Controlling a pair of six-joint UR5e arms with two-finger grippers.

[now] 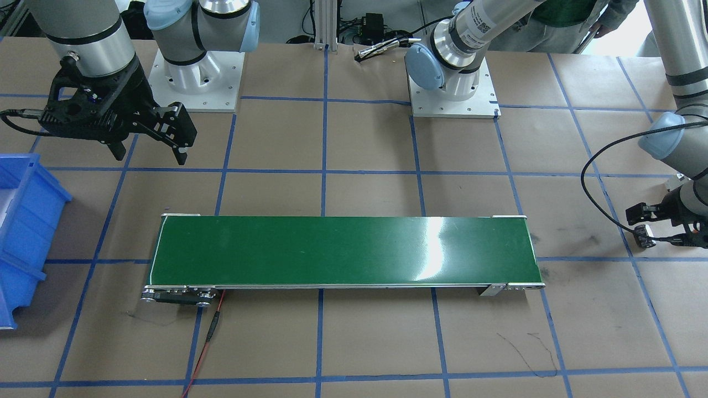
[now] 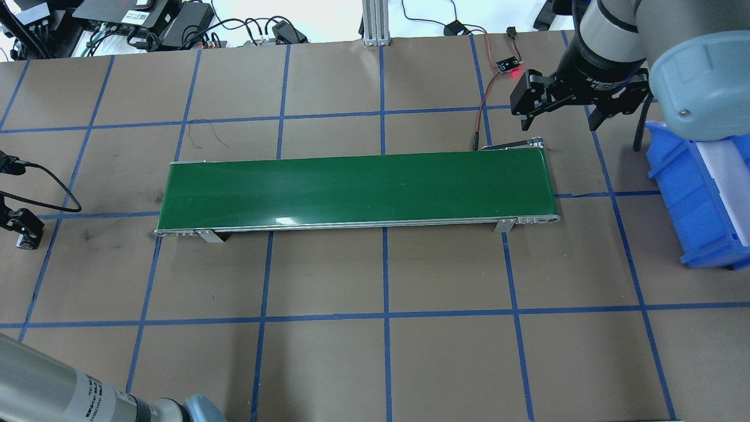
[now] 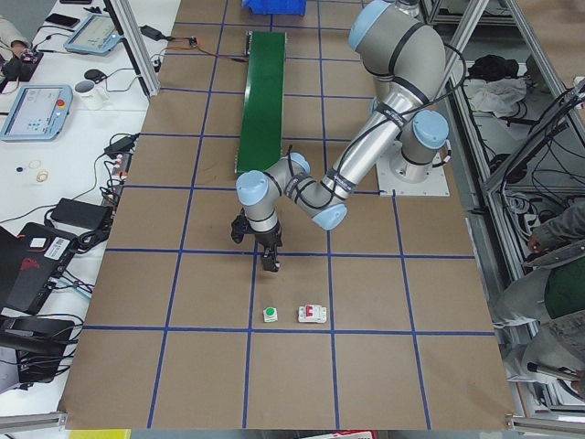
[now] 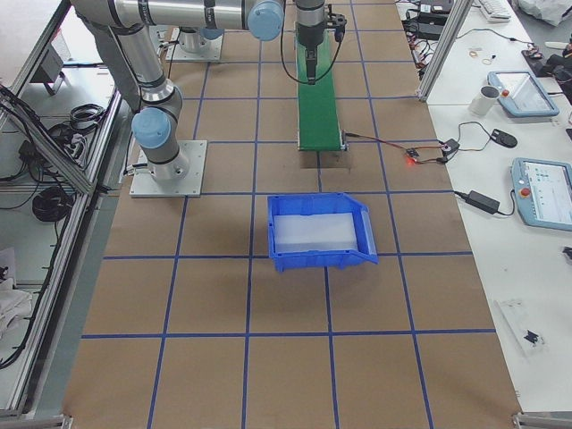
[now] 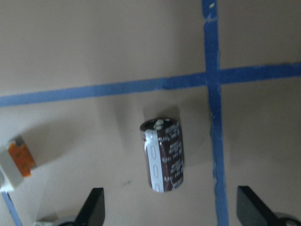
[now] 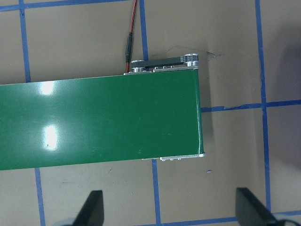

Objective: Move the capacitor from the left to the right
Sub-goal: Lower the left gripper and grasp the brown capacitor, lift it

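Nearest in the left-end view, two small parts lay on the table (image 2: pixel 445 264): one green-topped part (image 3: pixel 270 315) and, just beside it, one white-and-red part (image 3: pixel 313 315). Just past them the left gripper (image 3: pixel 268 259) pointed down, close over the paper.

In its wrist view the two fingers (image 5: pixel 95 207) stood wide apart and held nothing. One capacitor (image 5: pixel 163 156) lay on its side on the table between them, touching neither (silvery end toward the top of that view, one light stripe along its flank). It was on the robot's left side of the table, off the belt. A blue tape line (image 5: pixel 215 141) ran just to its right in that view, and a second line crossed it above the capacitor. One white piece with an orange face (image 5: pixel 18 162) sat at the view's left edge, apart from the capacitor. I could not tell whether it was one of the two parts already counted.

Farther along, one green belt (image 2: pixel 357 184) stretched across the middle of the table, with nothing on it.

Above its right end hung the right gripper (image 2: pixel 559 120), fingers spread wide and empty. Beyond that stood one blue bin (image 2: pixel 679 181) with a white liner, well apart from the capacitor.
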